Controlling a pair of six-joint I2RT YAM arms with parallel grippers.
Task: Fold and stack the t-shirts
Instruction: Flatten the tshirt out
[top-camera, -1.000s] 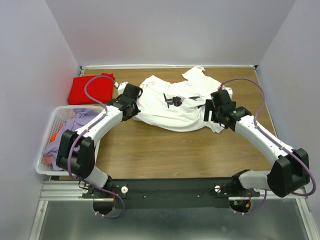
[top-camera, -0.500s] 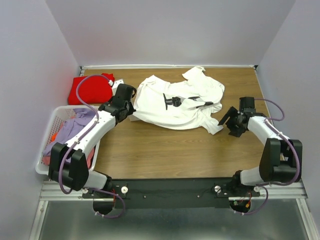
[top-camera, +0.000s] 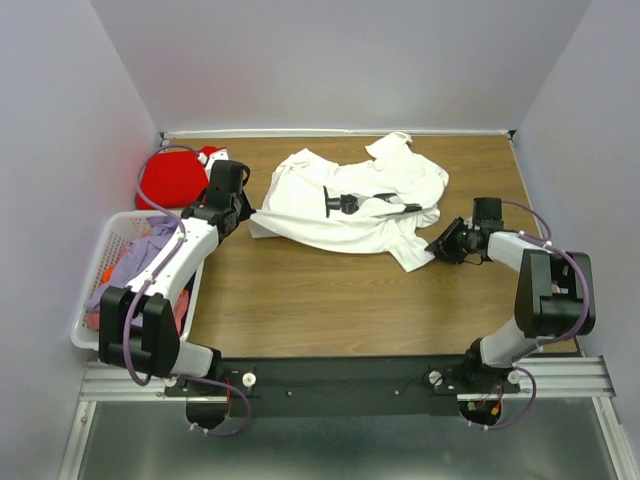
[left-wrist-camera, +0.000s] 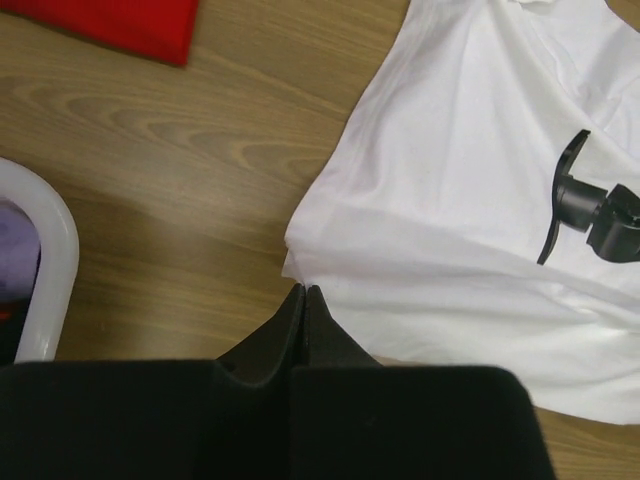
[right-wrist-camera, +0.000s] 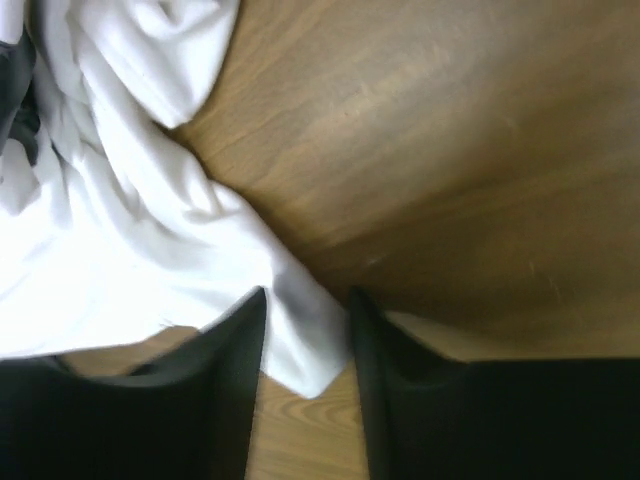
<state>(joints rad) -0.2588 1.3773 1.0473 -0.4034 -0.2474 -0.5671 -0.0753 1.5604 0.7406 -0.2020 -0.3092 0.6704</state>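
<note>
The white t-shirt (top-camera: 350, 215) with a small black print lies crumpled across the back middle of the table. My left gripper (top-camera: 245, 212) is shut on its left edge; in the left wrist view the closed fingertips (left-wrist-camera: 303, 290) pinch the white t-shirt (left-wrist-camera: 460, 200) at its corner. My right gripper (top-camera: 437, 246) sits low at the shirt's lower right corner. In the right wrist view its fingers (right-wrist-camera: 305, 300) stand apart with that white corner (right-wrist-camera: 305, 345) lying loose between them. The red t-shirt (top-camera: 170, 178) lies folded at the back left.
A white slatted laundry basket (top-camera: 110, 228) with purple and red clothes stands at the left, its rim (left-wrist-camera: 55, 250) close to my left gripper. Grey walls close in the table on three sides. Bare wood (top-camera: 330, 300) lies in front of the shirt.
My right arm came down at the shirt's lower right corner, and its jaws narrowed. My left gripper pulled the shirt's left edge leftward and back.
</note>
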